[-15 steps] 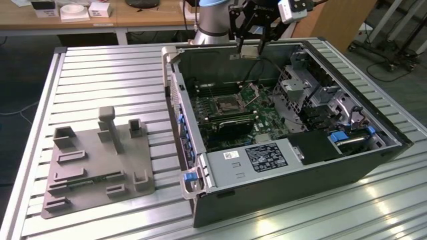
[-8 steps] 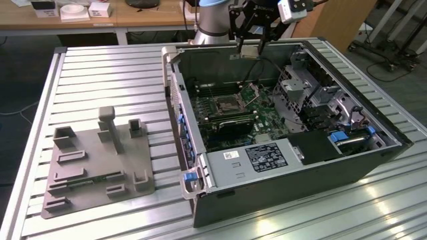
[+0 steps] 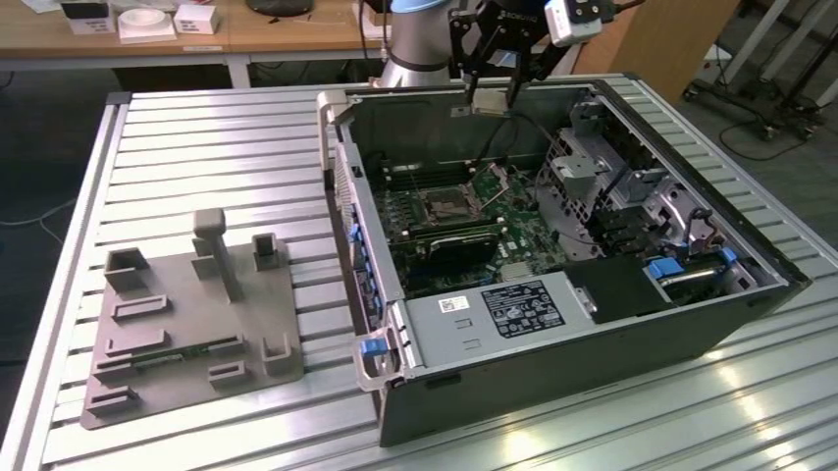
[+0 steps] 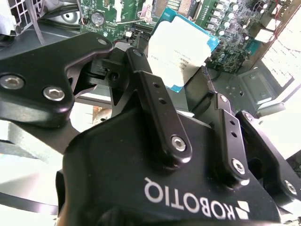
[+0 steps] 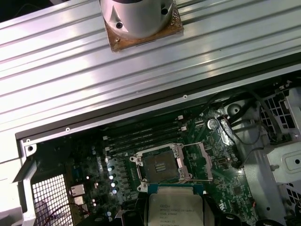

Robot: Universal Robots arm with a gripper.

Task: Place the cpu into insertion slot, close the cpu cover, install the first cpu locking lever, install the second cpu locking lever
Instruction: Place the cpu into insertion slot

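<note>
Gripper (image 4: 170, 69) grasps the cpu (image 4: 181, 47) flat between its fingers (image 4: 143, 75), the open insertion slot (image 5: 162, 167) lying well beyond the fingertips. You are on the placing step; seating it likely calls for a square, level descent.

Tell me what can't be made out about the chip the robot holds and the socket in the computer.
The cpu: in the second wrist view, fingers of the gripper cover its gripped edges; in the first wrist view, the picture's edge cuts it off.
The insertion slot: its contacts are too small to make out in the exterior view.
The cpu cover: its hinge is too small to tell in the exterior view.
</note>
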